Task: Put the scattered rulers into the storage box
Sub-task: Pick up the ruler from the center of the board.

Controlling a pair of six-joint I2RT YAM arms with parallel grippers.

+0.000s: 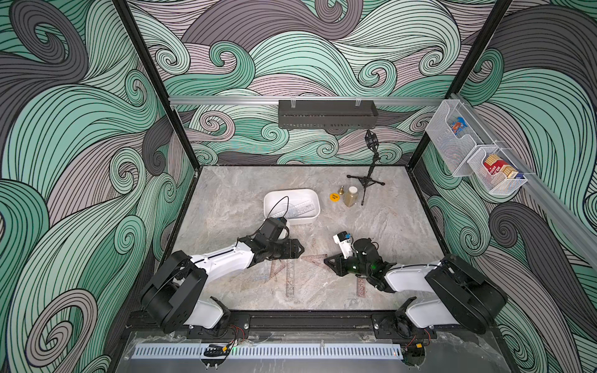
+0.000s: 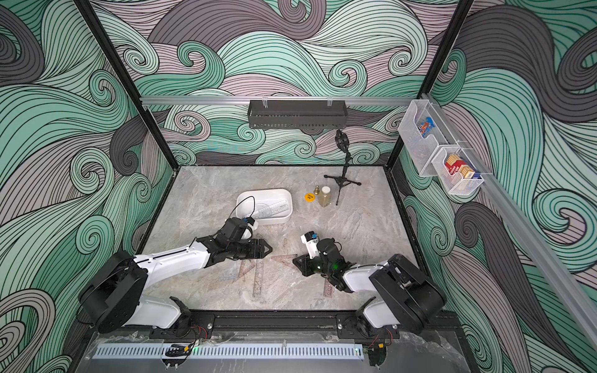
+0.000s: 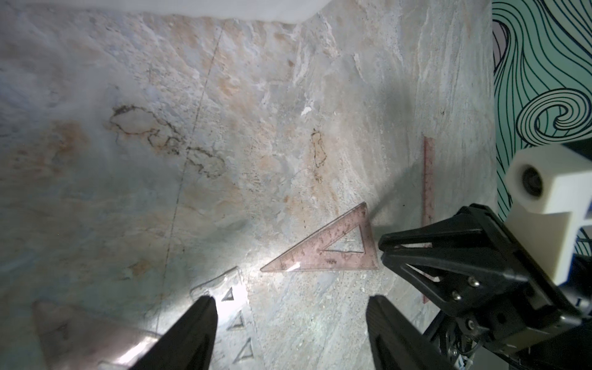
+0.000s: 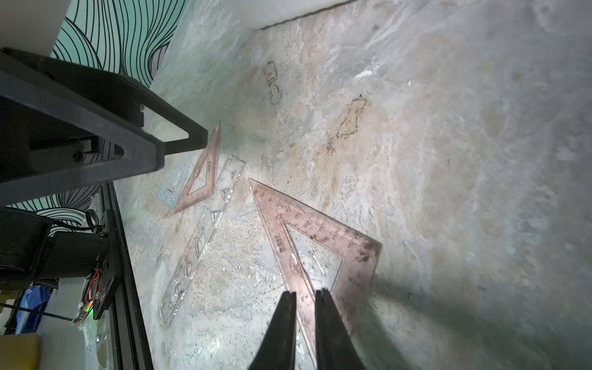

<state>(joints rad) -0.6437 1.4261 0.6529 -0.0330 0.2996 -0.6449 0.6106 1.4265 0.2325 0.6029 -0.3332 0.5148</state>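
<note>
Top views. The box (image 1: pixel 303 220) is set toward the back of the surface (image 1: pixel 226 187). A clear ruler (image 1: pixel 298 208) is already laid slantwise inside it. The other pieces are scattered near the front edge, between the arms: two triangles (image 1: pixel 318 257), a clear strip (image 1: pixel 290 279) and a pink strip (image 1: pixel 361 285). The left gripper (image 1: pixel 300 248) and right gripper (image 1: pixel 327 261) are lowered over this patch. Their tips are pointed at each other but kept apart, presumably so that one piece can be taken by each.

Left wrist. The left jaws are spread wide and nothing is held between them. One tip is seen above the end of the clear strip (image 3: pixel 234 298); contact cannot be told. That strip is judged to be its target.

Right wrist. The right jaws are drawn nearly together, with a slim gap left, over the long bar of one triangle (image 4: pixel 320 230). Whether the bar is pinched cannot be told. Only a thin edge is offered by flat plastic, which likely explains the steep, narrow approach.
</note>
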